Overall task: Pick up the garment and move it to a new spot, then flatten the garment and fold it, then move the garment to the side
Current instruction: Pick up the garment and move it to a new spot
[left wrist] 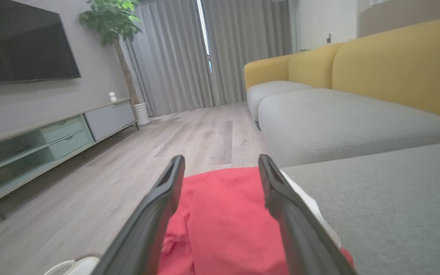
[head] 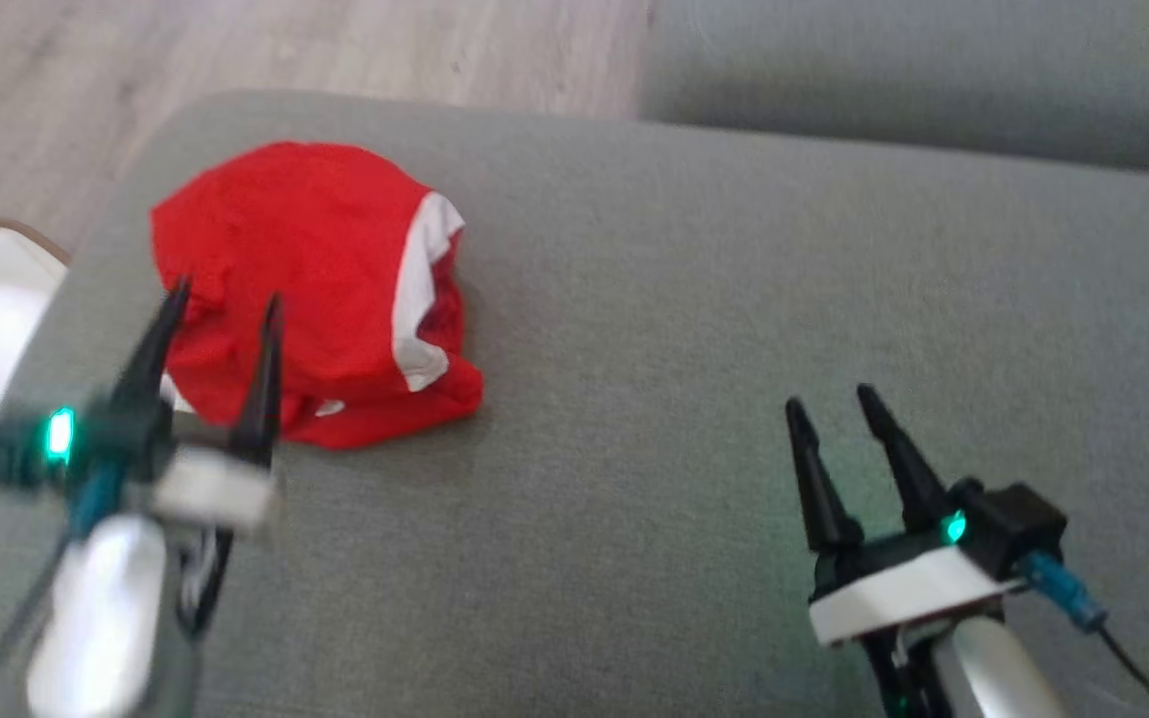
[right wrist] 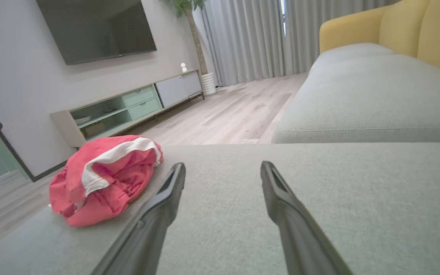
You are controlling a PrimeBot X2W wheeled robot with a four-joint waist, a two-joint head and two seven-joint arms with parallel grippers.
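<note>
From the head view, the garment [head: 305, 289], a red piece with a white band [head: 422, 289], lies in a crumpled heap near the far left corner of the grey cushion [head: 684, 299], close to the edge where the wooden floor [head: 285, 50] begins. The left claw [head: 225, 292] is blurred, its two fingers spread wide and empty, with their tips showing over the near side of the heap. Whether they touch the cloth cannot be told. The right claw [head: 830, 398] is just as wide open, holds nothing, and hangs over bare cushion well apart from the garment. In the left wrist view, red cloth fills the gap between the spread fingers, with floor just past it. In the right wrist view, the fingers frame bare grey fabric and the heap sits off to their left at the cushion's edge. The main risk is a push instead of a pinch: if the left claw drives forward before closing, the loose bundle could slide over that near edge onto the floor. A shallow bite on the top layer alone could slip free, or lift the cloth lopsided and tangled, which would make flattening harder.
</note>
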